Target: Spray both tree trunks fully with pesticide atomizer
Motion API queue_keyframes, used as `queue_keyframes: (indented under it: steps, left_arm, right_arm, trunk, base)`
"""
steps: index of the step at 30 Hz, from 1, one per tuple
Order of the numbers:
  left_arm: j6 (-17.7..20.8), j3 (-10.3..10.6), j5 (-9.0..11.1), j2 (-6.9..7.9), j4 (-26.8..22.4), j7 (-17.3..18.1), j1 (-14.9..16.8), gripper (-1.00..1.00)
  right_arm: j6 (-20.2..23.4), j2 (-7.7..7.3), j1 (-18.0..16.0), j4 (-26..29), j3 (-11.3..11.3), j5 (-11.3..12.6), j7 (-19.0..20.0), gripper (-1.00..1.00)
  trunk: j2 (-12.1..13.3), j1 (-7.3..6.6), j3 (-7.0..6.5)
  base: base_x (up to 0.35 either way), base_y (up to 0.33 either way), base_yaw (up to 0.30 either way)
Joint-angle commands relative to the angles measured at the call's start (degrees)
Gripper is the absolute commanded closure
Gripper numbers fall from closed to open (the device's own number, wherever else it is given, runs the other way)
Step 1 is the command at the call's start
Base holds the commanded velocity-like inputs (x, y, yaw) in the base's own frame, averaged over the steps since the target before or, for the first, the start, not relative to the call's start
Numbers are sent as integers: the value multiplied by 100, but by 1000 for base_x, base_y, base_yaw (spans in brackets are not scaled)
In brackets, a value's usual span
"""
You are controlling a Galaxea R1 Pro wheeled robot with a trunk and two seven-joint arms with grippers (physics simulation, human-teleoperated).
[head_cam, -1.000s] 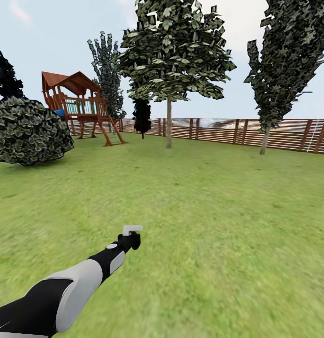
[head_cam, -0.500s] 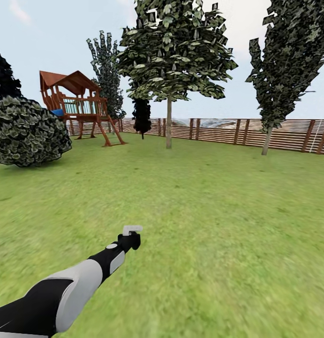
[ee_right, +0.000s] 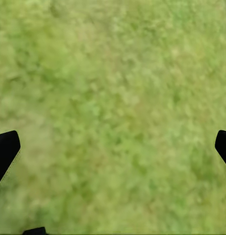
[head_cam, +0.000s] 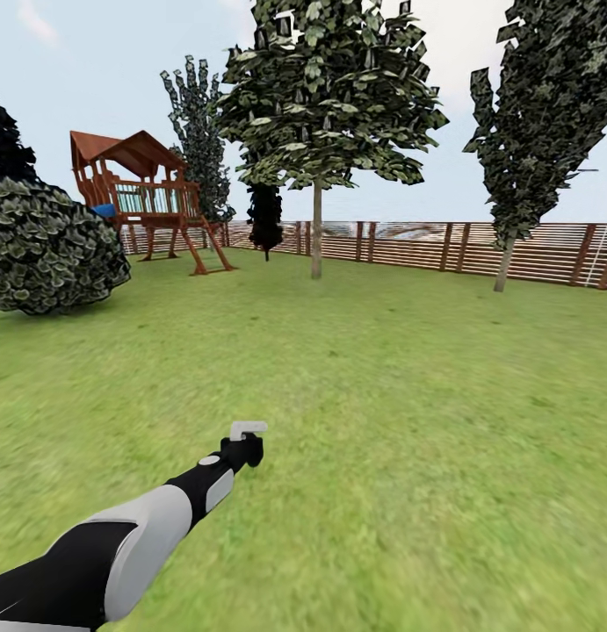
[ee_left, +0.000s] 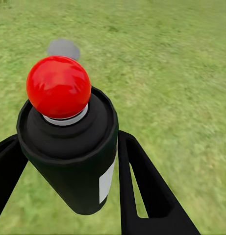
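My left gripper (head_cam: 246,446) reaches out low over the lawn and is shut on the pesticide atomizer (ee_left: 68,147), a black can with a round red cap (ee_left: 59,85) and a white label. In the left wrist view its black fingers (ee_left: 142,181) clamp the can's sides. Far ahead by the fence stands a leafy tree (head_cam: 325,96) on a straight pale trunk (head_cam: 316,237). A second tree (head_cam: 540,114) with a thin trunk (head_cam: 503,268) rises at the right. My right gripper (ee_right: 113,149) hangs open over bare grass.
A wooden play tower (head_cam: 140,197) stands at the back left beside a big round bush (head_cam: 44,250). Dark narrow conifers (head_cam: 198,132) rise behind it. A brown slat fence (head_cam: 408,244) closes the far side. Open lawn (head_cam: 382,395) lies between me and the trees.
The whole picture has spread slightly outward: the camera has crept forward. My left arm keeps the same pose with the atomizer in its grip.
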State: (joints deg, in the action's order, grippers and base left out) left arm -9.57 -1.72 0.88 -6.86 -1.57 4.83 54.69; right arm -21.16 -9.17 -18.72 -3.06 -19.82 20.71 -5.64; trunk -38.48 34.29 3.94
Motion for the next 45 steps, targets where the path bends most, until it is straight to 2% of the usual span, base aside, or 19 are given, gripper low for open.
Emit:
queue_keyframes:
  steps: [1, 45]
  left_arm:
    - [-18, -12, 0, 0, 7, 18, 7, 100]
    - [-18, -12, 0, 0, 7, 18, 7, 100]
  right_arm:
    - [-29, 3, -9, -19, -49, 34, -4, -100]
    - [-29, 7, 17, -19, -49, 29, -3, -100]
  trunk:
    - [-9, 6, 10]
    - [-9, 6, 10]
  base:
    - [350, 0, 0]
    - [350, 0, 0]
